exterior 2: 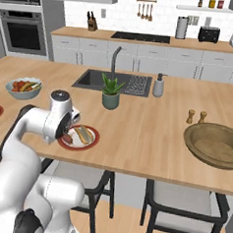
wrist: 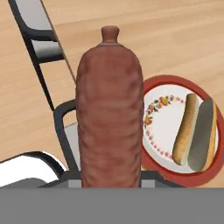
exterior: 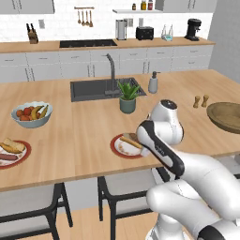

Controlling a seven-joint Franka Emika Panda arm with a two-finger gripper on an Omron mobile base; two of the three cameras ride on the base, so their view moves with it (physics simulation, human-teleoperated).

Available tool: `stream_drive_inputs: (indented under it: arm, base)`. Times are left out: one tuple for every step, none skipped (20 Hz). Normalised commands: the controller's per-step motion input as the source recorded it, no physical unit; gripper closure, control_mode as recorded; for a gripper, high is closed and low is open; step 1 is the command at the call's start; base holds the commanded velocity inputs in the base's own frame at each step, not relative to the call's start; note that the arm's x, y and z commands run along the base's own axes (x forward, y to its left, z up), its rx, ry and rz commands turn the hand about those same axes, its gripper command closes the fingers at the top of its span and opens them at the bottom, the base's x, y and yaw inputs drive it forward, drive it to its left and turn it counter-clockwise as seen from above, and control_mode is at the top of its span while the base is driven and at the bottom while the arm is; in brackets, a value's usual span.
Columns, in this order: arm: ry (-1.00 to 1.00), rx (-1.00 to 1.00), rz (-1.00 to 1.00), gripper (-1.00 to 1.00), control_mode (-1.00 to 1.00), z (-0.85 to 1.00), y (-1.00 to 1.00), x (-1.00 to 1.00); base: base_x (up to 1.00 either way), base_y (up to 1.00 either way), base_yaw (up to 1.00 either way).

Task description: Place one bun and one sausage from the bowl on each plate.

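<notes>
A: My fingers are clamped on the sausage (wrist: pixel 109 109), hanging beside the near plate (wrist: pixel 164 127), which has its bun (wrist: pixel 194 131).

B: The bowl (exterior 2: pixel 215 145)?

A: Well to the right, looks empty. I judge this the last placing: shift over the plate, lower beside the bun, release.

You are seeing a reddish-brown sausage (wrist: pixel 109 109), a golden-tan bun (wrist: pixel 194 131), a red-rimmed white plate (wrist: pixel 162 127) showing small flowers, and a light wooden worktop (wrist: pixel 175 39).
</notes>
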Motion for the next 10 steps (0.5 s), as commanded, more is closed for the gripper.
stream_drive_inputs:
  arm:
    - [0.0,0.0,0.0,1.0,-1.0,-0.24,0.12,0.56]
    - [0.03,0.0,0.0,1.0,-1.0,-0.19,0.15,0.59]
    - [0.05,0.0,0.0,1.0,-1.0,-0.14,0.18,0.63]
    - [0.08,0.0,0.0,1.0,-1.0,-0.09,0.16,0.64]
    - [0.09,0.0,0.0,1.0,-1.0,-0.04,0.21,0.66]
    - [0.09,0.0,0.0,1.0,-1.0,0.0,0.22,0.64]
    - [0.09,-0.02,0.0,1.0,-1.0,0.0,0.24,0.6]
    - [0.09,-0.03,0.0,1.0,-1.0,0.0,0.22,0.59]
    - [0.1,-0.02,0.0,1.0,-1.0,0.0,0.19,0.56]
    - [0.12,-0.02,0.0,1.0,-1.0,0.0,0.17,0.55]
  base:
    - [0.0,0.0,0.0]
    - [0.0,0.0,0.0]
    - [0.0,0.0,0.0]
    - [0.0,0.0,0.0]
    - [0.0,0.0,0.0]
    - [0.0,0.0,0.0]
    - [0.0,0.0,0.0]
    - [0.0,0.0,0.0]
    - [0.0,0.0,0.0]
    - [0.0,0.0,0.0]
